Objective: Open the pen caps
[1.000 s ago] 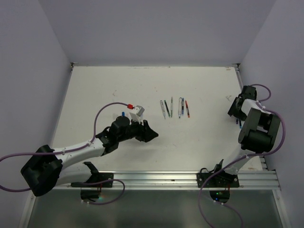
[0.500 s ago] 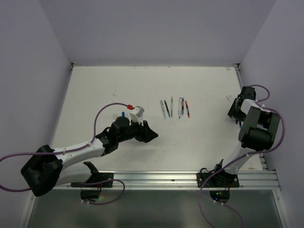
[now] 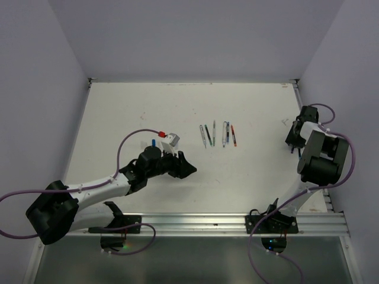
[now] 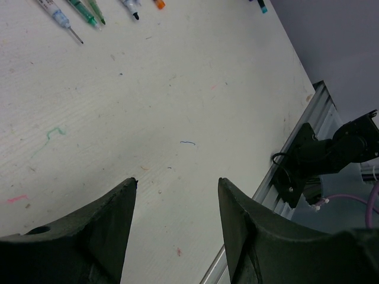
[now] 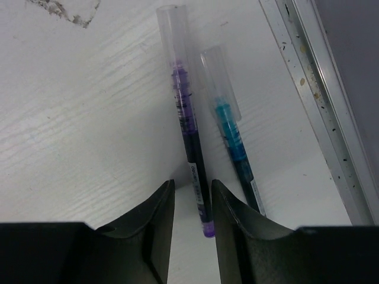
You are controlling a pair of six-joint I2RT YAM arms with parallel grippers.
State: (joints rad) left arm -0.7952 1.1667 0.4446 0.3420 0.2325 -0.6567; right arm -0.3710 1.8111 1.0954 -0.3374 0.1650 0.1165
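Down at the right edge of the white table [image 5: 77, 118], the right gripper [image 5: 192, 184] is seen lowered over a slim purple stick pen [image 5: 188, 136], whose rear end lies between the two black fingers [image 5: 148, 225]. The jaws are held narrowly apart, and a sliver of table shows between the left finger and the barrel. Whether the right finger touches the pen cannot be told from this angle. A clear tube-shaped plastic cap [image 5: 173, 35] is fitted on the purple pen's far end. Just beside it, nearer the metal rail [image 5: 314, 89], a teal stick pen [image 5: 234, 148] is laid almost parallel, tipped with a second clear cap [image 5: 218, 74]. A row of slim stick pens [image 3: 224, 135] is laid out at mid-table, well apart from the right arm. The left gripper [image 4: 177, 183] is held over bare table short of that row, its fingers spread wide with nothing between them.
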